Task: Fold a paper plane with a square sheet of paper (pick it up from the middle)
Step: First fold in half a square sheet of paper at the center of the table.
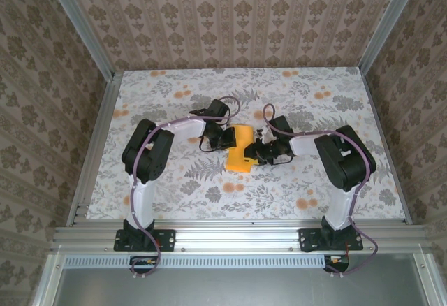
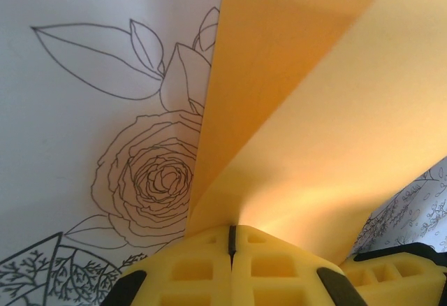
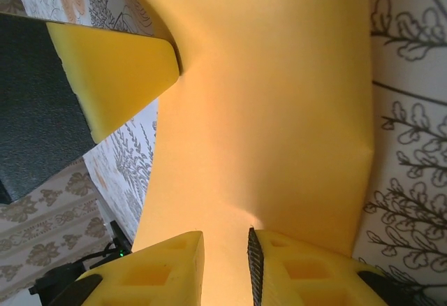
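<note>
Right now, at the near edge, the left arm [image 1: 150, 156] and the right arm [image 1: 342, 159] are bending inward from their bases, so that both grippers are coming together over the middle of the flower-printed table [image 1: 174, 187]. Just past the elbows, the left gripper [image 2: 232, 243] is clenching its jaws tight on one edge of the square sheet of paper [image 1: 240, 152], which is fanning out of the pinch in what look like two creased layers. Facing it from the right, the right gripper [image 3: 225, 250] is poised at the opposite side, its jaws standing slightly apart with the orange paper running between them. Held from one side like this, the sheet is bowing above the table's middle instead of lying flat, probably so that a fold can be worked in the air. To my eye it is looking partly folded, not yet a dart. Farther off, the printed tabletop is running back to the wallpapered walls [image 1: 230, 12].
</note>
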